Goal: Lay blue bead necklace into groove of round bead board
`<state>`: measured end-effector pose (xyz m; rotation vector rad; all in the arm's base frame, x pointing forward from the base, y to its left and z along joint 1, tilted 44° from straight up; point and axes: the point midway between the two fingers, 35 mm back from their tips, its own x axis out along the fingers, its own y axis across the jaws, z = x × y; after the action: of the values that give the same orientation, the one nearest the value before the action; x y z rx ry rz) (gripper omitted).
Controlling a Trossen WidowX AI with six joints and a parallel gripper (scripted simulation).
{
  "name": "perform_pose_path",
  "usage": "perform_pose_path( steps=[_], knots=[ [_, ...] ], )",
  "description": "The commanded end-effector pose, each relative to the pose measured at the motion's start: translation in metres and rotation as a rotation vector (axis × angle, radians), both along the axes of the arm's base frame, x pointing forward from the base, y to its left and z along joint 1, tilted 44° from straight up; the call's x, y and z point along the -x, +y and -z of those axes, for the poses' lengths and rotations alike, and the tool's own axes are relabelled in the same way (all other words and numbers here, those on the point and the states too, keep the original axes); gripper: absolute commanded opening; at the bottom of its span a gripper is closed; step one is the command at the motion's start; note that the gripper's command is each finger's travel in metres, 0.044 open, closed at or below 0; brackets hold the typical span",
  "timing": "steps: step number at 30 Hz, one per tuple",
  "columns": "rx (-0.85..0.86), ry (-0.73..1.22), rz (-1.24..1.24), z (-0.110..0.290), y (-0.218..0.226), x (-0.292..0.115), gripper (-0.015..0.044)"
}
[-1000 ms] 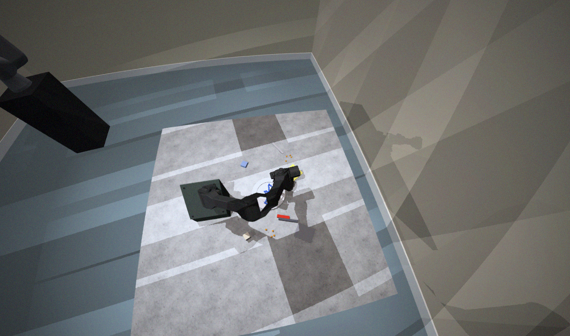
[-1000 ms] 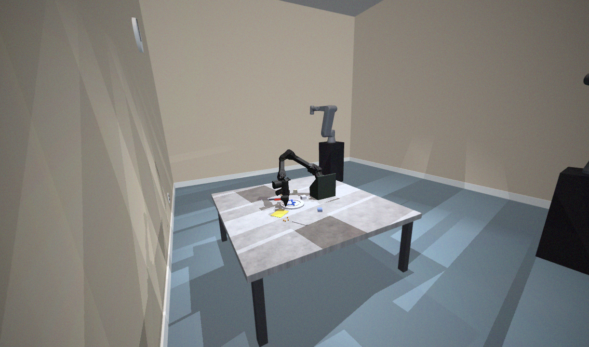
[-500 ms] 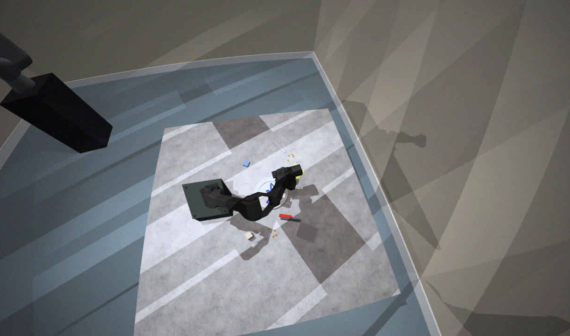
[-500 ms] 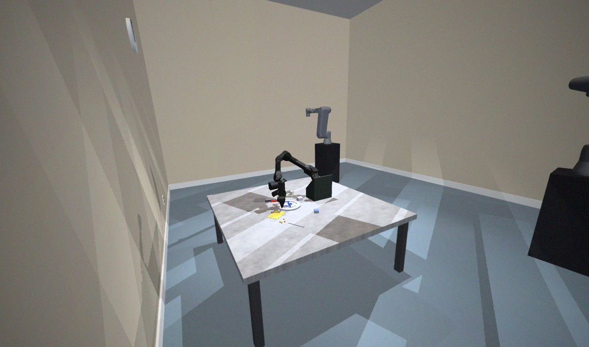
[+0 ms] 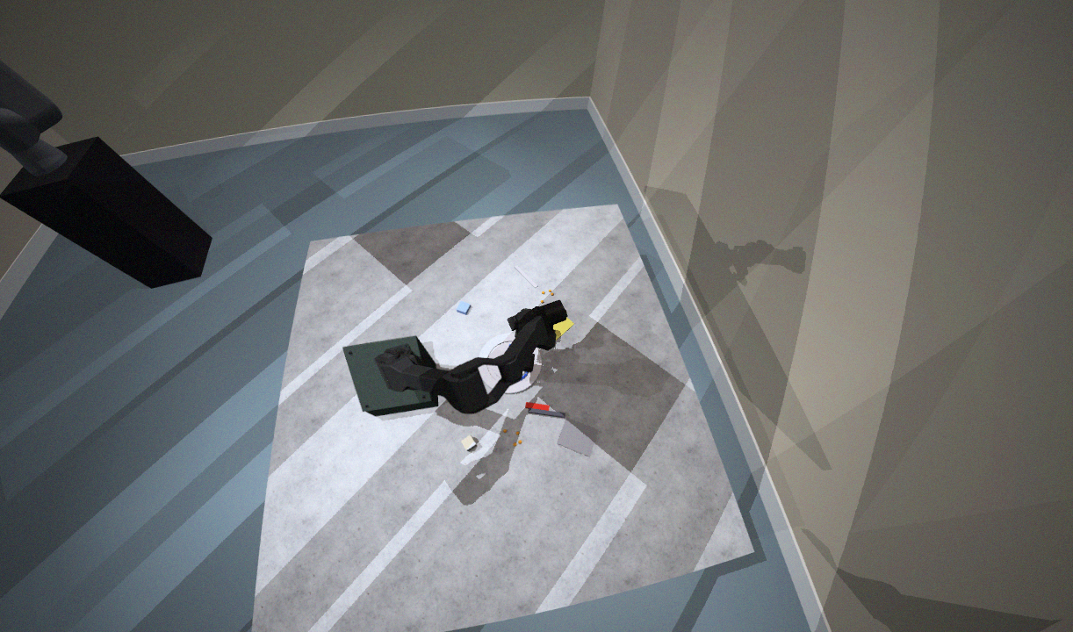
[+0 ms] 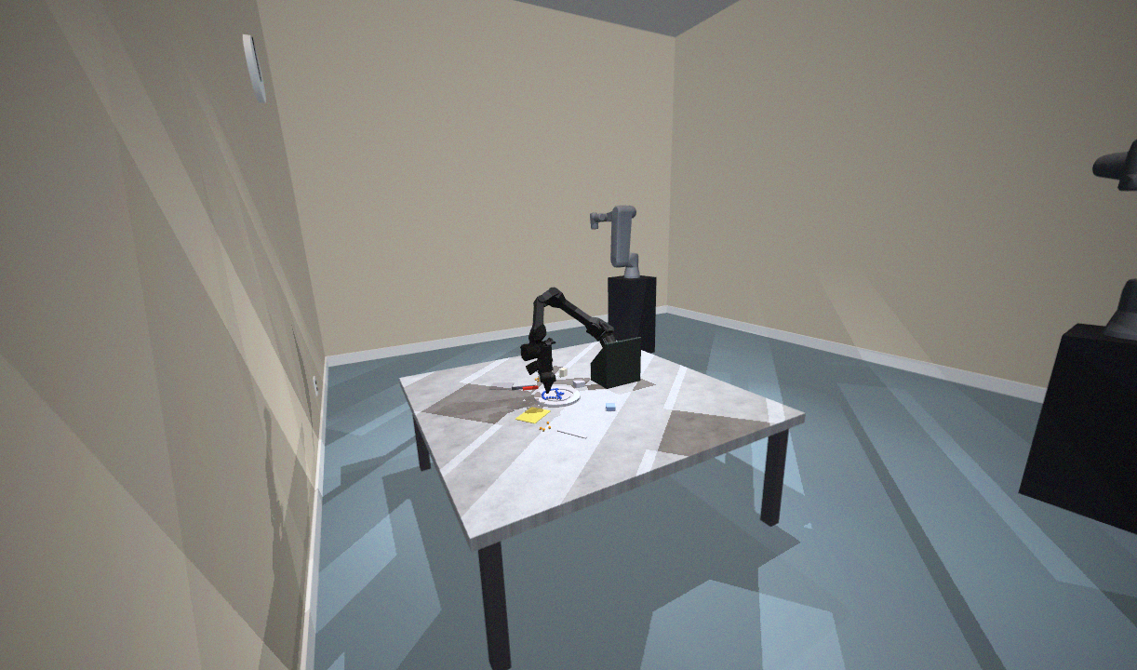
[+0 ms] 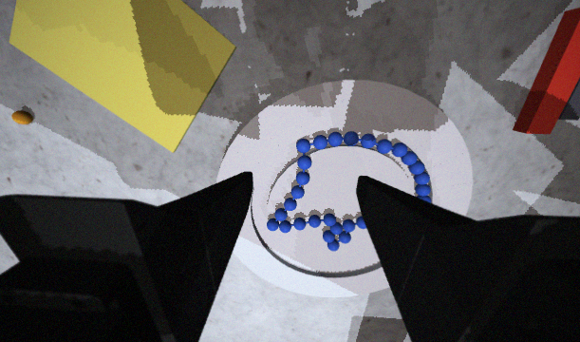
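The blue bead necklace (image 7: pixel 350 138) (image 6: pixel 555 395) lies on the white round bead board (image 7: pixel 290 119) (image 6: pixel 571 395). In the wrist view its beads follow the curved groove along the top and upper right. On the left the strand runs inward in a slanting line, then crosses the inner disc, with several beads bunched below that line. My gripper (image 7: pixel 305 181) (image 6: pixel 547 390) is open over the board, with nothing held. The left strand shows between the fingertips; the right finger hides the beads at the lower right. In the top view the arm covers much of the board.
A yellow tile (image 7: pixel 95 62) (image 5: pixel 564 326) (image 6: pixel 533 414) lies beside the board. A red-and-dark bar (image 7: pixel 555 81) (image 5: pixel 536 405) lies on its other side. A light blue block (image 5: pixel 463 307) (image 6: pixel 609 407), a cream cube (image 5: pixel 468 442), a thin rod (image 5: pixel 525 276) and small orange pieces (image 7: pixel 22 117) lie around.
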<state>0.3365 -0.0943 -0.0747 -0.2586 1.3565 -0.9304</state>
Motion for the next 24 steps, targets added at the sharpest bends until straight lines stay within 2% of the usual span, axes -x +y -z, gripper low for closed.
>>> perform_pose_path(
  steps=[1, 3, 24],
  knots=[
    [-0.007, 0.018, -0.018, -0.004, 0.003, 0.001, 0.0151],
    [-0.007, 0.018, -0.018, -0.001, 0.0, 0.001, 0.012],
    [-0.005, 0.015, -0.018, 0.017, -0.018, 0.002, 0.012]
  ],
)
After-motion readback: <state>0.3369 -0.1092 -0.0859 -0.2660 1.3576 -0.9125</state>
